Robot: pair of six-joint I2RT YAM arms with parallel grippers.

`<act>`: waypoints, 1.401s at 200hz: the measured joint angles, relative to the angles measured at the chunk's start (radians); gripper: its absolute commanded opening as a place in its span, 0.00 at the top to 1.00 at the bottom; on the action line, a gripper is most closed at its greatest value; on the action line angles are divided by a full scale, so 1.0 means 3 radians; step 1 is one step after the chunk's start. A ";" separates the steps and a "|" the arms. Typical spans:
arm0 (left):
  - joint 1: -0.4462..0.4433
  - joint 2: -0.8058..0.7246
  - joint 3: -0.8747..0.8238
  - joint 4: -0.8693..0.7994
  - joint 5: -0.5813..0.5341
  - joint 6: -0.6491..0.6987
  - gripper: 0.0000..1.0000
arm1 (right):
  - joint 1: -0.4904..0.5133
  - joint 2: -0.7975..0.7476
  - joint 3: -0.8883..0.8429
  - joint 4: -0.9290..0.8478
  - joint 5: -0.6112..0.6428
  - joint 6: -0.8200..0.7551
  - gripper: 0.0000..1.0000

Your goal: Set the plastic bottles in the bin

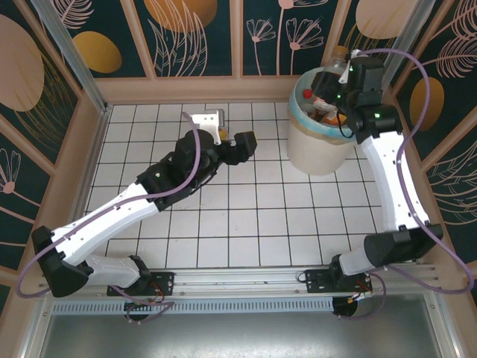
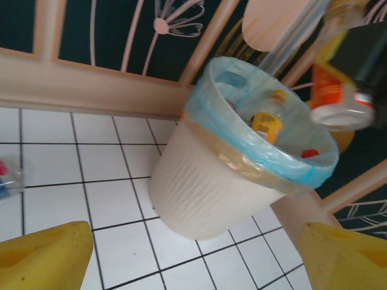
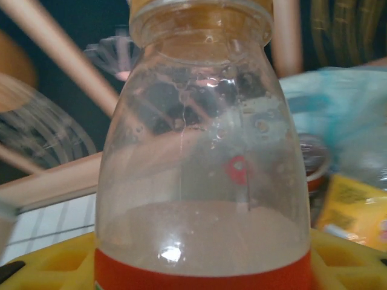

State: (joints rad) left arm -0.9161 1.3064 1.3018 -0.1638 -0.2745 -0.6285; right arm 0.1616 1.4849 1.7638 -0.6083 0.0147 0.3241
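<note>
From overhead I get bright, even light. The white tiled table (image 1: 261,224) carries only soft shadows, the darkest just under the left arm (image 1: 134,201) at centre left. My left wrist picture is tilted and slightly soft, and the yellow fingers (image 2: 42,257) in the bottom corners are blurred. In my right wrist picture the clear bottle (image 3: 205,151) shows small white glints, and everything behind it is out of focus.

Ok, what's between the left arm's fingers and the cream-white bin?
Nothing but bare white tiles; the left wrist view shows them running from the left yellow fingers to the round cream-white plastic bin.
</note>
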 measured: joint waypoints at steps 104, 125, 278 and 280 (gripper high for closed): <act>0.0000 0.0022 -0.0139 -0.0017 0.0263 -0.0041 0.12 | -0.0502 0.0755 -0.0045 0.0520 -0.0209 0.0352 0.32; 0.0000 -0.0045 -0.0191 -0.0031 0.0203 -0.0039 0.11 | -0.0488 0.0783 0.0089 0.0519 -0.0233 0.0364 0.28; 0.0713 -0.0243 -0.0271 -0.0804 -0.0231 0.0160 0.06 | 0.0829 -0.0196 -0.0811 0.0805 -0.0099 -0.0041 0.36; 0.0736 -0.0244 -0.0278 -0.0809 -0.0226 0.0168 0.05 | 0.0876 -0.0228 -0.0855 0.0827 -0.0097 -0.0047 0.36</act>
State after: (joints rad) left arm -0.6952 1.2331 1.2182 -0.4065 -0.3424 -0.5781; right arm 0.4244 1.4166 1.5074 -0.3603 -0.0143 0.3099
